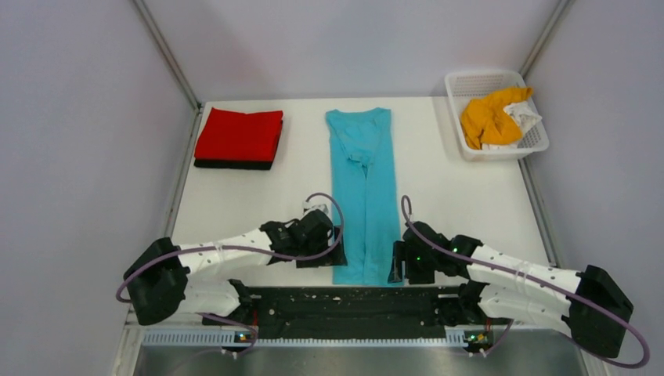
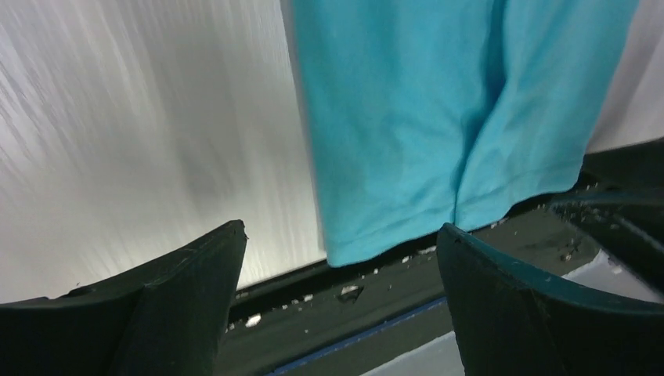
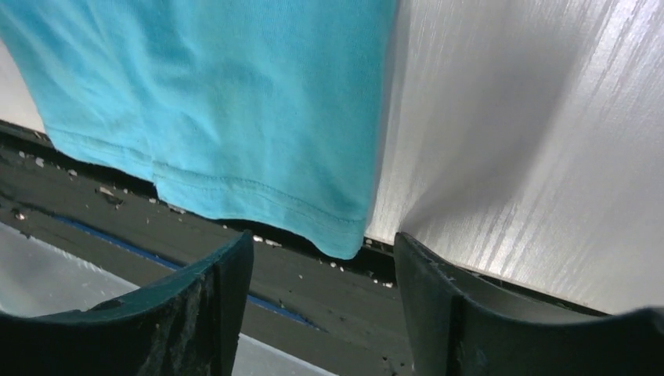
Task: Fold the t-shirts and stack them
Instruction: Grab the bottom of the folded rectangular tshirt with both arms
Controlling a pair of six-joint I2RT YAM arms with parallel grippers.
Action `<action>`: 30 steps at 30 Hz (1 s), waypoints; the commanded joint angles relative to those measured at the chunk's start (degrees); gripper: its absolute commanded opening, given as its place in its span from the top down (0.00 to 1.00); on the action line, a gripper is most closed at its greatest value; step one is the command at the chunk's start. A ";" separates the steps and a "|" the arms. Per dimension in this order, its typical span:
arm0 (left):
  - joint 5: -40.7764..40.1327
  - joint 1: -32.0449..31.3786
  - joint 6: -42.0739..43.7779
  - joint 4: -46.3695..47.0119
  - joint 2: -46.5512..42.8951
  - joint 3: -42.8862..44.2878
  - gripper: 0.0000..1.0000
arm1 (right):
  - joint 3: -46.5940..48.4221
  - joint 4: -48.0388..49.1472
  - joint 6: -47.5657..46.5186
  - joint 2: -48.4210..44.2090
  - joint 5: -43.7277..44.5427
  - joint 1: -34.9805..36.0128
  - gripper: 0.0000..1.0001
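Jaws spread and empty on both sides: the left gripper [image 2: 342, 231] faces the near-left hem corner of the turquoise t-shirt [image 1: 362, 196], the right gripper [image 3: 322, 236] its near-right corner, cloth just ahead of each gap. The shirt lies folded narrow, long axis running straight away, collar far. The left arm [image 1: 227, 252] and right arm [image 1: 517, 270] lie low, angled inward at that hem, the right one nearer.

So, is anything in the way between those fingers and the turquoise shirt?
Nothing visible. The left fingers and right fingers are open right at the turquoise shirt's near hem corners, with no other object between.
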 commanded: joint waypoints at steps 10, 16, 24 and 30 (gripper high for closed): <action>-3.46 -11.82 -16.09 5.88 -2.11 -5.30 0.25 | -3.65 5.29 3.58 1.46 4.29 0.74 0.65; -3.25 -13.03 -17.53 3.40 0.18 -4.94 0.48 | -4.74 4.45 3.71 0.84 3.19 0.76 0.80; -4.24 -13.21 -20.30 4.47 1.38 -7.11 0.58 | -6.07 2.34 3.89 -2.77 1.75 0.69 0.84; -4.08 -13.30 -20.01 4.95 5.17 -5.83 0.63 | -6.21 2.67 3.91 -2.98 1.13 0.71 0.85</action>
